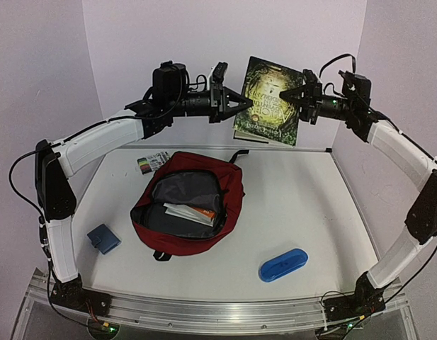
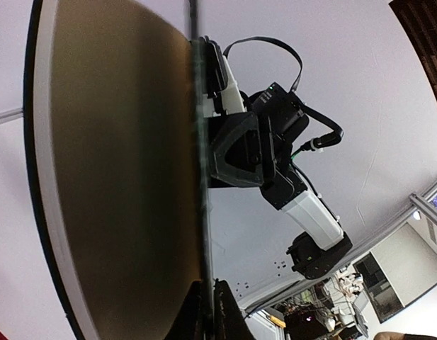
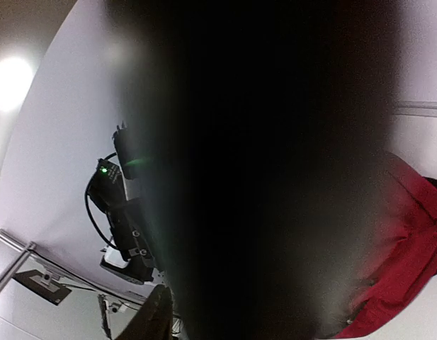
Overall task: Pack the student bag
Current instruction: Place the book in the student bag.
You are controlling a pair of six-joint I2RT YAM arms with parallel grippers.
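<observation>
left hand (image 1: pixel 244 105) is pinching one edge of a book (image 1: pixel 264 119) held aloft; right hand (image 1: pixel 284 92) is clamping its opposite side. student bag (image 1: pixel 229 190) is lying unzipped on the desk (image 1: pixel 303 205) below.

Dark red student bag (image 1: pixel 231 202), unzipped, at frame centre.
It is laid flat, its mouth opened wide, grey lining exposed, black handle seen at its upper right end.

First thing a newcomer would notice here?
A book held in mid-air at the back of the table, gripped from either side by the left gripper and the right gripper. Below it, the dark red student bag lies unzipped, papers showing inside.
</observation>
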